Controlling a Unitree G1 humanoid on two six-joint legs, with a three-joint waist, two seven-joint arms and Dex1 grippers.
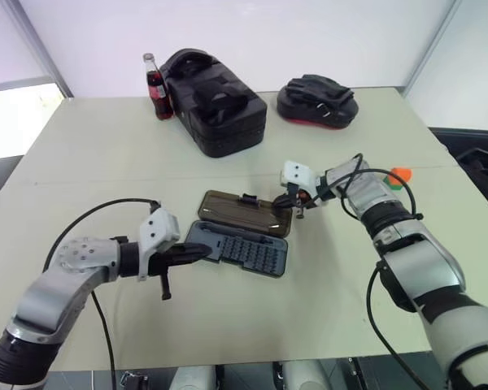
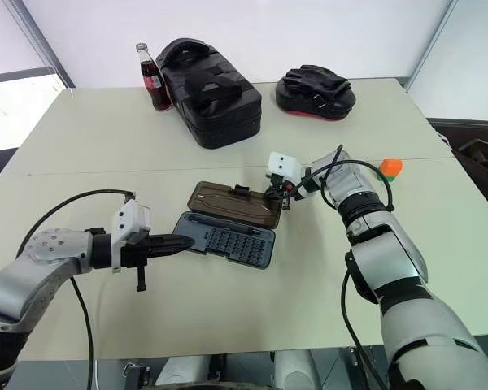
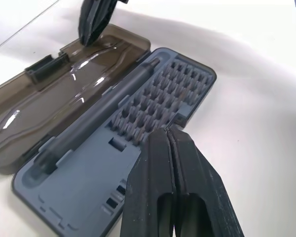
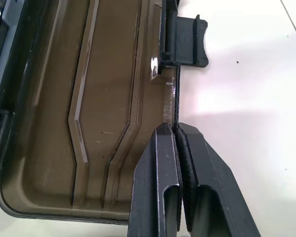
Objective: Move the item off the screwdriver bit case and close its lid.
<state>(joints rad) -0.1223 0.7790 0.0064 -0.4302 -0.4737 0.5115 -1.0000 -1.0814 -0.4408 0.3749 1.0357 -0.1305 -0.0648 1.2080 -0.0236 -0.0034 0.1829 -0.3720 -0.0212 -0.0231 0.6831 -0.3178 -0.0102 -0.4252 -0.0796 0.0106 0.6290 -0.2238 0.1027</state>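
Flat dark grey plastic screwdriver bit case (image 1: 242, 247) lies open on the beige table (image 1: 325, 301), its translucent smoky-brown hinged lid (image 1: 246, 212) flat beside it.
Right pincer (image 4: 176, 132) is clenched on the lid's far edge near the black latch tab (image 4: 187, 42); left pincer (image 3: 168, 132), clenched empty, hovers over the tray; the small orange block with green base (image 1: 398, 177) sits well apart, beyond the right arm.

Your robot has two arms with rounded silver-grey shells and black ribbed rings at the joints. Each wrist carries a small white boxy housing. A thin black cable makes a loop outside each forearm. The left gripper (image 1: 197, 253) and the right gripper (image 1: 290, 201) each have two matte black fingers with long hollow slots.
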